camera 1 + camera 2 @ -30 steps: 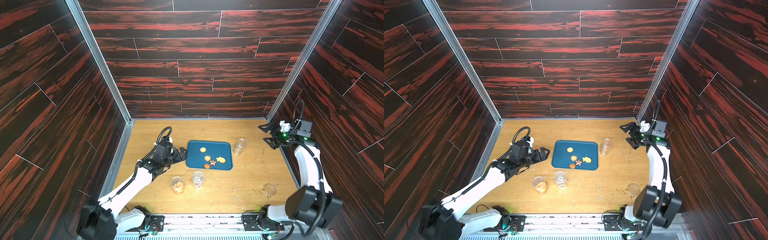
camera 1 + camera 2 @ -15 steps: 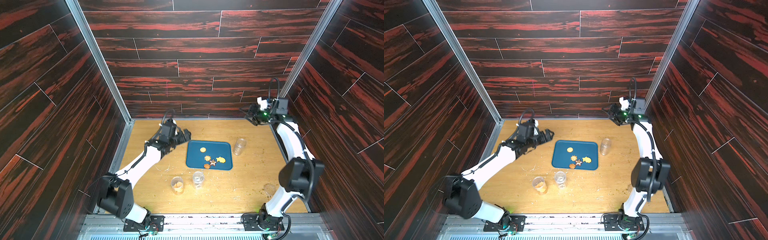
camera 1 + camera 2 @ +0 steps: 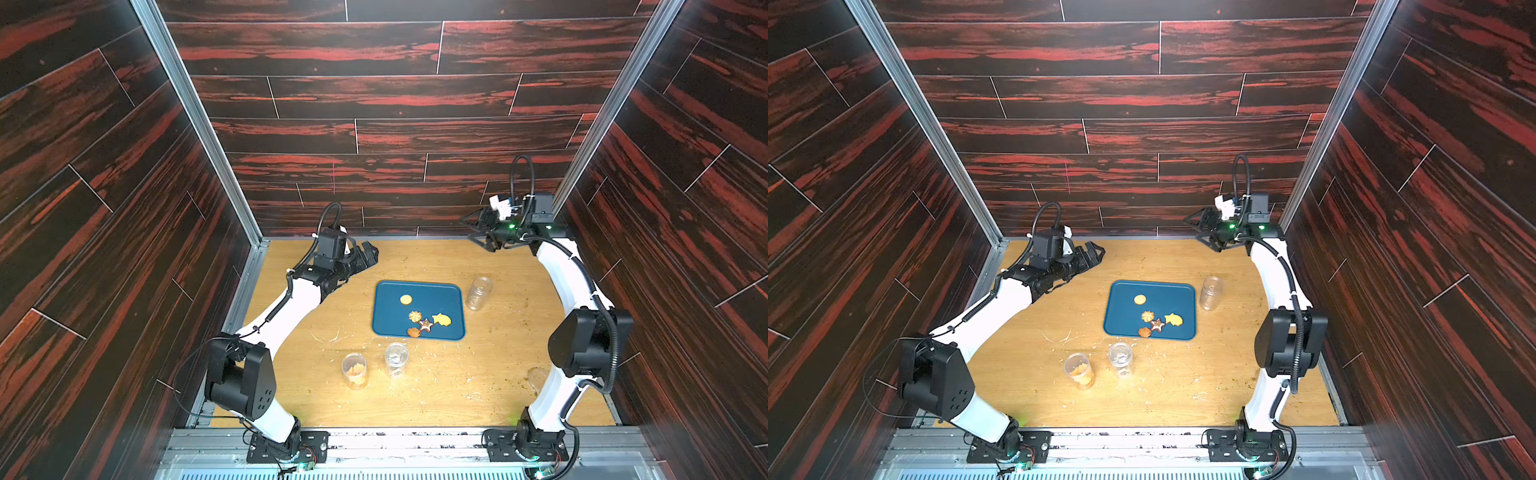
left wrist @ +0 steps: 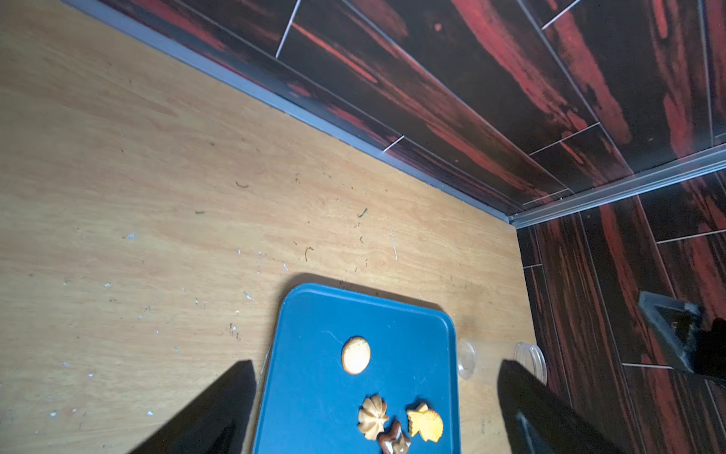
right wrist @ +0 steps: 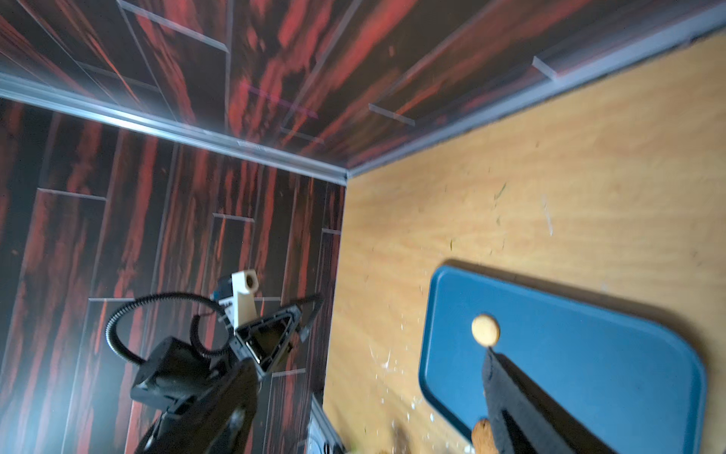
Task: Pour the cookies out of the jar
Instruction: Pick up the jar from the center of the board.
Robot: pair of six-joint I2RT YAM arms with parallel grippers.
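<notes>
Golden and brown cookies [image 3: 441,319] lie on the blue rectangular tray [image 3: 390,316], toward its front edge. A clear glass jar [image 3: 478,293], seemingly empty, stands beside it. Left gripper [image 3: 372,252] and right gripper [image 3: 467,229] gape empty near the wooden table's [image 3: 415,257] back edge.

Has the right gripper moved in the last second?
Yes. The right gripper has swung away from beside the clear jar toward the back wall, and now hangs beyond the far right corner of the tray, open and empty.

Five cookies [image 3: 424,324] on one blue tray [image 3: 390,309]. Three clear jars [image 3: 478,293] on the counter [image 3: 449,395], plus one faint clear thing [image 3: 538,376] I cannot name. Two claws: left claw [image 3: 370,253] and right claw [image 3: 471,229].
</notes>
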